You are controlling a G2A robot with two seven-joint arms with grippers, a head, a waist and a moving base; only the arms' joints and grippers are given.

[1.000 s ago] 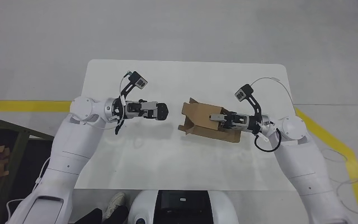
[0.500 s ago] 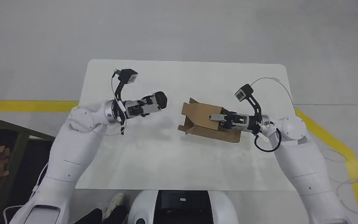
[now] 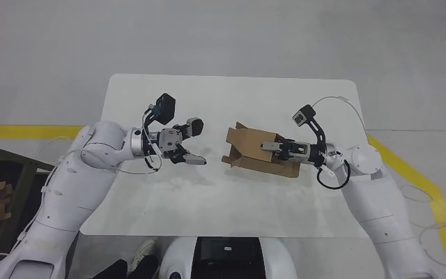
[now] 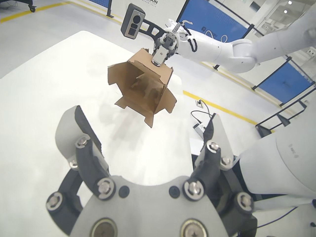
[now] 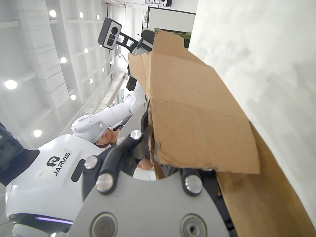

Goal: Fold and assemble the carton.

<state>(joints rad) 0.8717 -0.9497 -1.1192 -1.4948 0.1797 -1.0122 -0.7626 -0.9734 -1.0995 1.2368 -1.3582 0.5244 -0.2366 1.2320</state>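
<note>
The carton [image 3: 261,152] sits right of centre in the top view, exactly where it was a second ago. It is a brown box lying on its side, its open mouth turned toward frame left and its flaps [image 4: 116,75] splayed and unfolded. In the left wrist view it appears to be held well above the white worktop [image 3: 209,97], with its shadow falling below it. The right end effector [image 3: 266,147] has not moved and stays clamped on the carton's upper panel near the far end.

The change is on the other side. The left end effector [image 3: 197,143], at centre left of the frame, was open and pointing at the box a second ago. It has since rolled over with its fingers [image 4: 74,124] still spread wide, and it faces the open mouth from a short way off.

That reads as preparation. With the box steadied by one arm, the other looks set to take or press a loose flap. No flap is tucked yet, so the assembly is likely at an early stage.
</note>
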